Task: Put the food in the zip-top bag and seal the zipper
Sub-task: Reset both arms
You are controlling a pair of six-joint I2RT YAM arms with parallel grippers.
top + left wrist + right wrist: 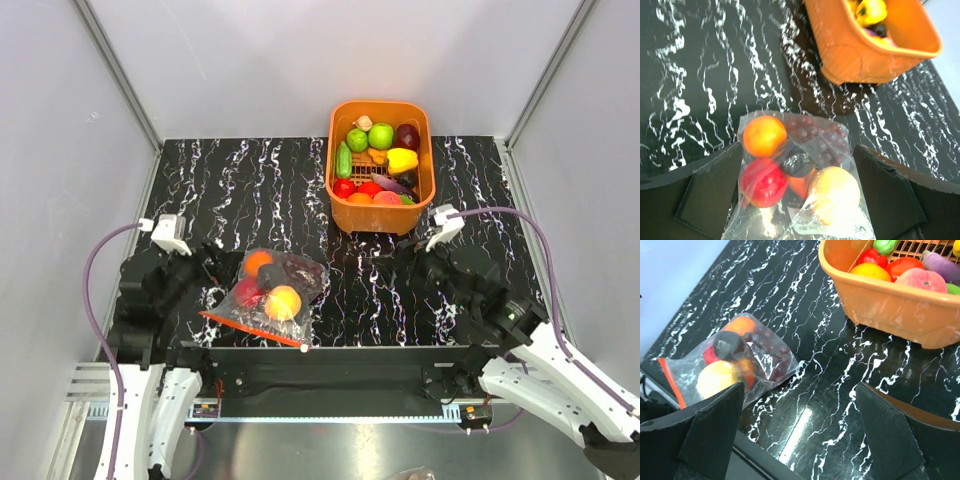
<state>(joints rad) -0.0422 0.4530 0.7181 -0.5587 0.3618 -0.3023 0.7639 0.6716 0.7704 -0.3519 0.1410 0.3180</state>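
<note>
From above, the zip-top bag (268,290) lies flat on the desk (250,190), near and to the left of the orange basket (385,215) and well apart from it. At least five pieces are inside it: an orange piece (258,262), a red piece (248,293), a yellow-peach piece (283,302), a dark round piece and a purple grape bunch (300,272). The zipper (250,331) runs as one straight red line along the bag edge farthest from the basket, with its white end piece (303,349) at one end. The loading looks done and the seal looks likely run across, though the strip is too thin to be sure it is pressed shut along its whole length. Other toy fruits and vegetables (381,135) sit in the basket; whether they are meant for the bag I cannot tell. In the left wrist view, the left pincer (800,195) is spread wide and pinches nothing. The filled bag shows between its fingers, on the near side of the basket, and the zipper is out of frame. In the right wrist view, the right pincer (800,435) is likewise spread and empty, with the bag off to the left of the basket. If anything is left to do, I judge it to be a check of the seal.
</note>
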